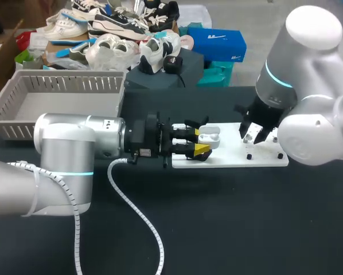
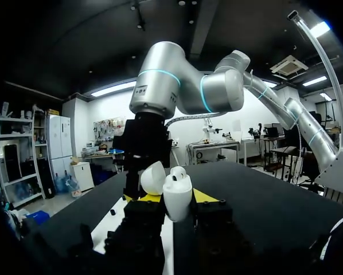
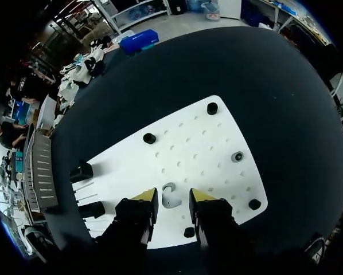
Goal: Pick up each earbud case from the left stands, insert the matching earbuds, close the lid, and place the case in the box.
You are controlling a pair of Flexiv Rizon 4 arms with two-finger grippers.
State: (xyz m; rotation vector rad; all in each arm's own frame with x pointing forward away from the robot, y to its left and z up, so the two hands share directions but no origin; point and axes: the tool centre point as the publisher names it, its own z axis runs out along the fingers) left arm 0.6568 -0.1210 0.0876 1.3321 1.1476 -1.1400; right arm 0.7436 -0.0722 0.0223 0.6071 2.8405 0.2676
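My left gripper [image 1: 197,139] is shut on a white earbud case [image 1: 210,137] and holds it over the left end of the white board [image 1: 234,156]. In the left wrist view the case [image 2: 178,192] stands upright between the yellow tips, its lid [image 2: 153,177] swung open. My right gripper [image 1: 254,136] hangs over the right half of the board, pointing down. Seen from the right wrist, a white earbud [image 3: 170,196] lies on the board [image 3: 200,143] between the fingertips of that gripper [image 3: 172,201], which stand apart on either side of it.
A grey slatted basket [image 1: 62,100] sits at the back left of the table. Black pegs [image 3: 149,138] and two black stands [image 3: 81,171] rise from the board. A small grey round piece [image 3: 237,156] lies ahead of the right gripper. A white cable [image 1: 138,213] trails across the black tabletop.
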